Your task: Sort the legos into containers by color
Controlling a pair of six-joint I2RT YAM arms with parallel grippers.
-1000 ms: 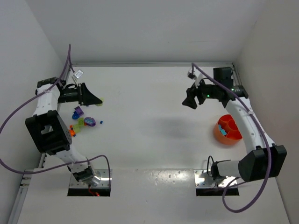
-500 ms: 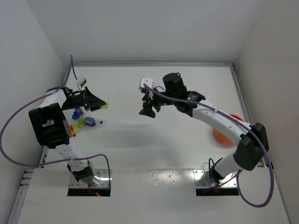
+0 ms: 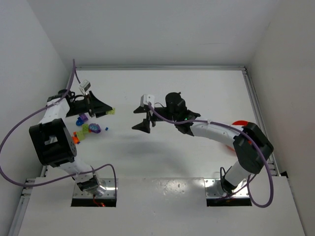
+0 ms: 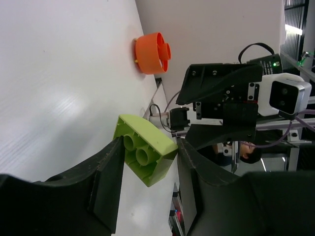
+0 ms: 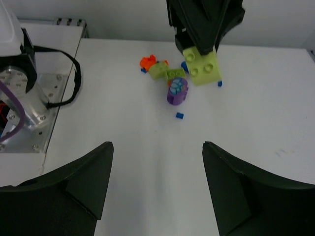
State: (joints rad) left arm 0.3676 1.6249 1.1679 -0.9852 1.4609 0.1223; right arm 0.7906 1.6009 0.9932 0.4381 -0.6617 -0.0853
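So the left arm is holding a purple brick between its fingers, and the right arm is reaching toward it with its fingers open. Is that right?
Not quite. The brick held in the left gripper is yellow-green, not purple; the left wrist view shows it plainly. The rest holds: the right gripper reaches toward it, open.
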